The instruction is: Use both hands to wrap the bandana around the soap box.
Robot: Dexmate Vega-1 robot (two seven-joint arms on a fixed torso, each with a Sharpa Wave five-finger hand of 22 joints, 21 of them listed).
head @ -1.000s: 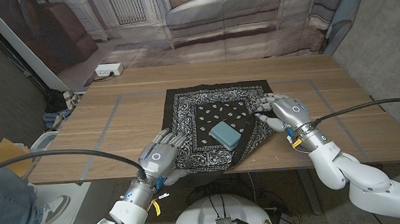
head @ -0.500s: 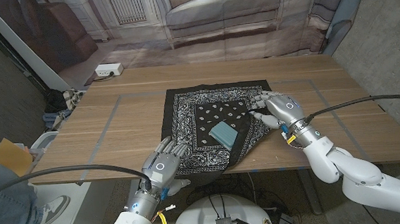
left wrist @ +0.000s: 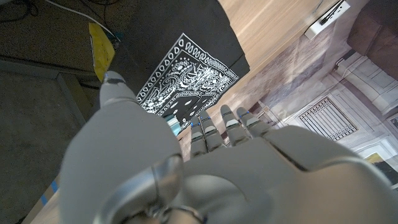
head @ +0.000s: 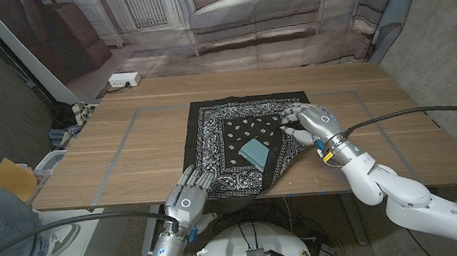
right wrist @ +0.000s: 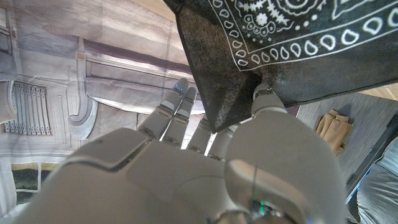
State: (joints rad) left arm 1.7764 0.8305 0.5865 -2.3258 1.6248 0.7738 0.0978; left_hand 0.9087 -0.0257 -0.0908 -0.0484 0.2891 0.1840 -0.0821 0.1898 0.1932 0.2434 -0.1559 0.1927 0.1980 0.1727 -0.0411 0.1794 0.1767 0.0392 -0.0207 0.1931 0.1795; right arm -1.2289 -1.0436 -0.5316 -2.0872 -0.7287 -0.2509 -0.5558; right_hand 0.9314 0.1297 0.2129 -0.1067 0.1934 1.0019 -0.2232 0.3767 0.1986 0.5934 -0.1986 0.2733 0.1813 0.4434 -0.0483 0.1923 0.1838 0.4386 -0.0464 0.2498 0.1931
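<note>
Wooden table [head: 117,144]. Black bandana [head: 212,129] spread at mid-table, near edge overhanging. Right hand [head: 313,124] pinching its folded right corner, lifted toward the teal soap box [head: 255,152] lying on the cloth. Left hand [head: 186,197] off the near edge, fingers apart, holding nothing.

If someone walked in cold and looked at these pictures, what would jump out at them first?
First, the black paisley-print bandana spread over the middle of the wooden table, with the small teal soap box lying on it. Next, the robot's right hand pinching the cloth's right corner and lifting it over toward the box. The left hand hovers at the table's near edge, by the bandana's near-left corner, holding nothing.
</note>
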